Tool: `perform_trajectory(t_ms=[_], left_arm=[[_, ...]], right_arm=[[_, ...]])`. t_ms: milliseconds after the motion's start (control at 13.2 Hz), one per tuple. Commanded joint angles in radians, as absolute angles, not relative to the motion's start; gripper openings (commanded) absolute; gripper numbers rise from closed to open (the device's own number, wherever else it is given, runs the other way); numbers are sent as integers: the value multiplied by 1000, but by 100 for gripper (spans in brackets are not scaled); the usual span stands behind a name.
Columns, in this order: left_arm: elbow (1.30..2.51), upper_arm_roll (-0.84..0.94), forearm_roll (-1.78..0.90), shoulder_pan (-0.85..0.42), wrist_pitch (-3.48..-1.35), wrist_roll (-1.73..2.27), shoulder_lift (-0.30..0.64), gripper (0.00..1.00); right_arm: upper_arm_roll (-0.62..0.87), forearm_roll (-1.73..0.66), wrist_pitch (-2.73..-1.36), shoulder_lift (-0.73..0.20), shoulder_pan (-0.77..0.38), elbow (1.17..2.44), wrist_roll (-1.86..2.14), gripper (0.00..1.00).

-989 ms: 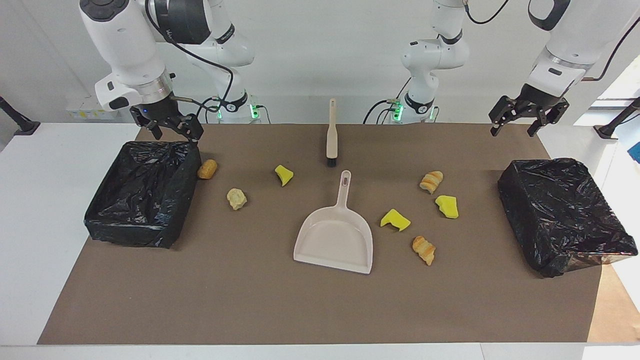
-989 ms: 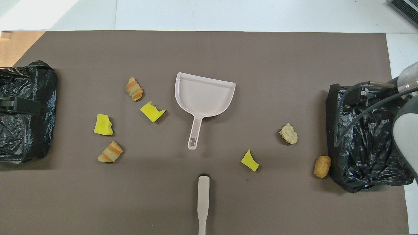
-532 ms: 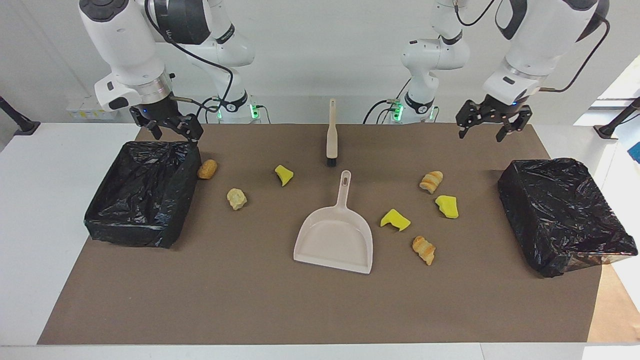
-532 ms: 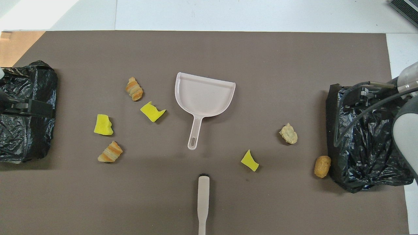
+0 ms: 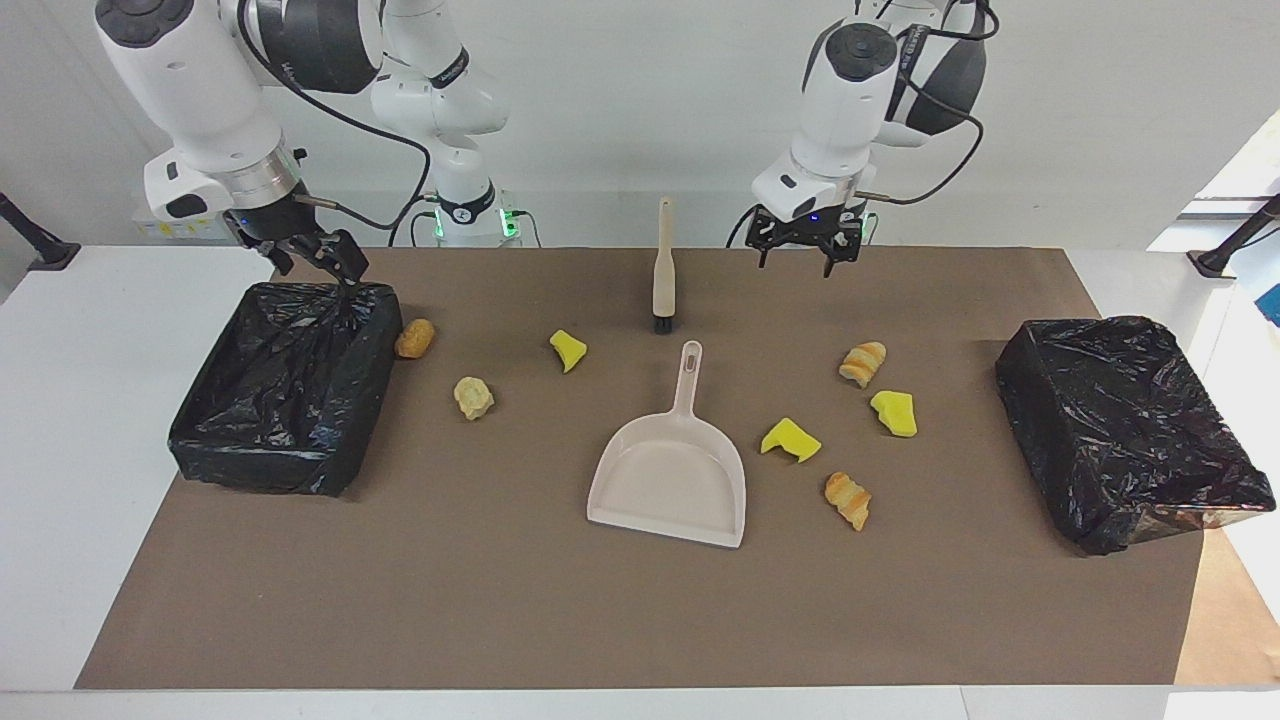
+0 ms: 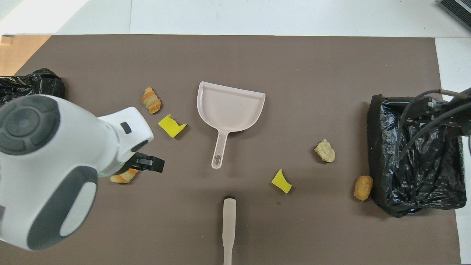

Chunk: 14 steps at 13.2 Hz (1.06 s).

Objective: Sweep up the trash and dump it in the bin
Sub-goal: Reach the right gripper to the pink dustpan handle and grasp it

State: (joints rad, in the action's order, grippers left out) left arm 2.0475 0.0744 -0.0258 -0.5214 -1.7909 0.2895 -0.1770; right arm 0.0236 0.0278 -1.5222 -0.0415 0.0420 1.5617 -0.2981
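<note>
Trash (image 5: 851, 499) scattered, axes mixed; left claw (image 5: 798, 255), right claw (image 5: 318, 256) seemingly wide, empty.

White wall (image 5: 620, 110), white table (image 5: 90, 420) — brown mat (image 5: 500, 600) on top, even light

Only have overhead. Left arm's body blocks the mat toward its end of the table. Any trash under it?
Observer: Yes, a yellow sponge chunk lies there, beside the croissant piece nearer the robots, not touching it.
Operator: Left gripper touching anything?
Observer: No. The left gripper hangs in the air, open and empty, clear of the trash.
Operator: Right gripper?
Observer: The right gripper is open over the bin at the right arm's end, holding nothing.
</note>
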Motion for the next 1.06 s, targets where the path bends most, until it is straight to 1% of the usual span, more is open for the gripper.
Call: perform_trajectory(t_ms=[0, 152, 304, 380, 532, 608, 684, 837, 989], left_arm=[[2213, 55, -25, -693, -1931, 475, -238, 100], [2282, 55, -25, -819, -2018, 576, -216, 100], [2389, 55, -25, -920, -2159, 730, -219, 100], [2414, 55, -25, -960, -2184, 759, -216, 100], [2469, 55, -25, -1041, -2212, 804, -222, 100], [2526, 57, -25, -1081, -2280, 814, -232, 100], [2557, 57, -26, -1118, -2331, 872, -236, 100], [2578, 57, -26, -1182, -2399, 919, -186, 100], [2579, 55, -26, -1186, -2395, 914, -176, 100]], right_arm=[[44, -43, -1674, -26, 23, 1618, -293, 100], [46, -34, -1773, -72, -32, 1635, -296, 100], [44, -28, -1808, -116, -99, 1635, -355, 100], [44, -15, -1816, -147, -141, 1635, -412, 100], [44, 66, -1896, -217, -227, 1631, -521, 100], [44, 89, -1945, -250, -259, 1628, -543, 100], [44, 94, -1977, -285, -279, 1612, -557, 100], [44, 90, -1994, -357, -348, 1566, -642, 100], [46, 89, -1997, -391, -360, 1549, -711, 100]])
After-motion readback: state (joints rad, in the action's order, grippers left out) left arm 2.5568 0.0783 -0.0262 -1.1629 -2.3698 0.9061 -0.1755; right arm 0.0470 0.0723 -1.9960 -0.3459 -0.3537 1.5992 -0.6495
